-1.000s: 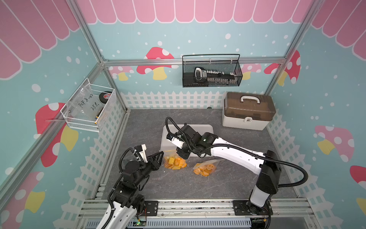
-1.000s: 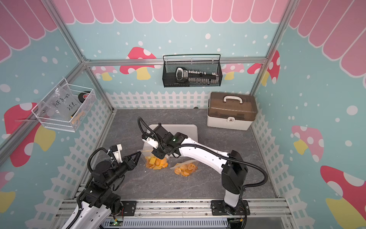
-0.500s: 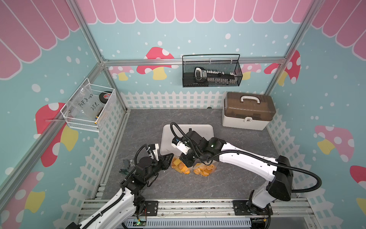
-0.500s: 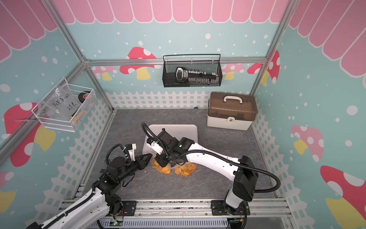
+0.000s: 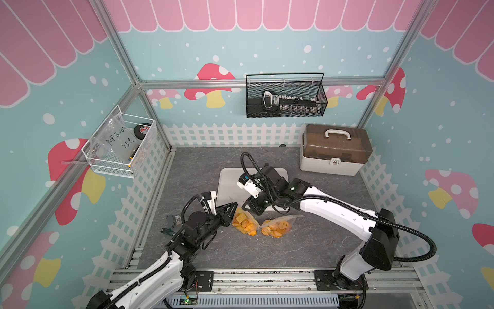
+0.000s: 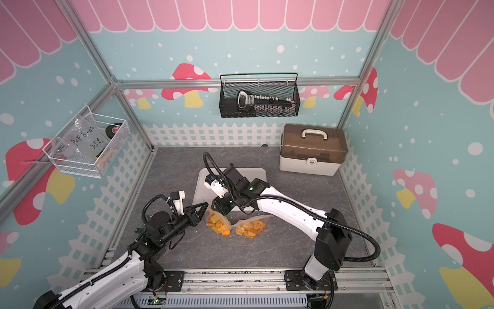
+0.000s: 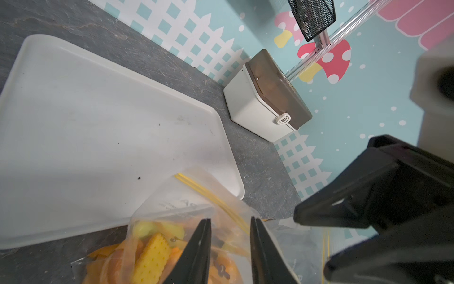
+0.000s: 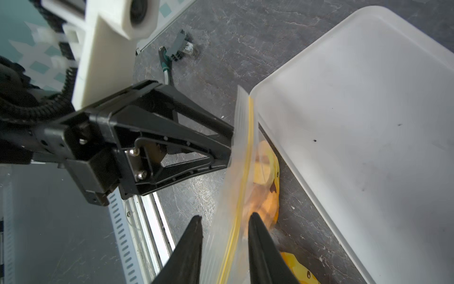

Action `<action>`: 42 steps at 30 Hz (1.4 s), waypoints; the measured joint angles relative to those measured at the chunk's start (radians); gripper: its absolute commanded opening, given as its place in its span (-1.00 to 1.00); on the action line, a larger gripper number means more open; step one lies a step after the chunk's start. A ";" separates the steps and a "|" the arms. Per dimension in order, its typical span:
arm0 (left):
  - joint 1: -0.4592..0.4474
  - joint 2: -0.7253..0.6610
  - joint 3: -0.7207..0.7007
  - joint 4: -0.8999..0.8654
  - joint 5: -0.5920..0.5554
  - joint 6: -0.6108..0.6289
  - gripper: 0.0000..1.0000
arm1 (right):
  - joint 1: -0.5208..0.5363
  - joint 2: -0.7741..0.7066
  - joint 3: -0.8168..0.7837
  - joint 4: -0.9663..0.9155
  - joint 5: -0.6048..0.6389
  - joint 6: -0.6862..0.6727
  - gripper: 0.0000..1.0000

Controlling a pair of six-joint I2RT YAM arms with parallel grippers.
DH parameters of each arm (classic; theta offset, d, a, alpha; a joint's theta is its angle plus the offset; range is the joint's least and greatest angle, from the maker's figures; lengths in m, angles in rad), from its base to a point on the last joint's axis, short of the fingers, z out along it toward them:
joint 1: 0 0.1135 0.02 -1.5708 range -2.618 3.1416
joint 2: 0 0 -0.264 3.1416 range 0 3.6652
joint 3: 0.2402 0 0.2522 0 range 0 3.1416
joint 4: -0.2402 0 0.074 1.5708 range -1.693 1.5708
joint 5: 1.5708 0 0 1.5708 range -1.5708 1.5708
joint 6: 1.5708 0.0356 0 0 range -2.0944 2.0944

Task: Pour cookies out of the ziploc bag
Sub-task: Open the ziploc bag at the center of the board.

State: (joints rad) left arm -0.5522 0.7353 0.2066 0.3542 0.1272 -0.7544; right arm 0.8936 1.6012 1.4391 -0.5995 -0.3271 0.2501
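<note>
A clear ziploc bag with a yellow zip line rests on the grey table just in front of the white tray. Orange and yellow cookies fill it. My left gripper is open, its jaws straddling the bag's upper part. My right gripper is open too, and the blurred zip strip runs loose between its fingers. The two grippers stand at opposite sides of the bag's mouth. The tray holds no cookies.
A second clear bag of cookies lies just right of the first. A brown-lidded white box stands at the back right. A small connector with a green cable lies near the left fence. Wire baskets hang on the walls.
My right gripper has gone from shut on the bag's top to open. My left arm has swung in from the left and reached the bag's mouth.
</note>
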 measured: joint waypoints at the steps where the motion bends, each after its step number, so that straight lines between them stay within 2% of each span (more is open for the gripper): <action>1: 0.000 0.011 -0.005 0.010 0.000 0.000 -0.38 | -0.011 0.000 0.011 -0.003 -0.010 -0.005 -0.34; 12: -0.029 0.106 -0.027 0.093 -0.002 0.002 -0.38 | -0.026 0.054 0.030 -0.029 -0.086 -0.032 -0.28; 28: -0.053 0.110 -0.027 0.108 -0.019 0.011 -0.38 | -0.025 0.097 0.028 -0.027 -0.093 -0.031 -0.61; 33: -0.053 0.110 -0.027 0.107 -0.022 0.014 -0.38 | -0.024 0.098 0.026 -0.027 -0.098 -0.032 -0.37; 38: -0.053 0.110 -0.027 0.107 -0.023 0.018 -0.38 | -0.018 0.098 0.026 -0.023 -0.109 -0.028 -0.37; 42: -0.053 0.110 -0.027 0.107 -0.023 0.018 -0.38 | -0.016 0.098 0.021 -0.021 -0.112 -0.025 -0.54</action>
State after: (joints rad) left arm -0.6052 0.8455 0.1799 0.4614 0.1047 -0.7364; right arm 0.8772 1.6989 1.4597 -0.6205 -0.4389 0.2249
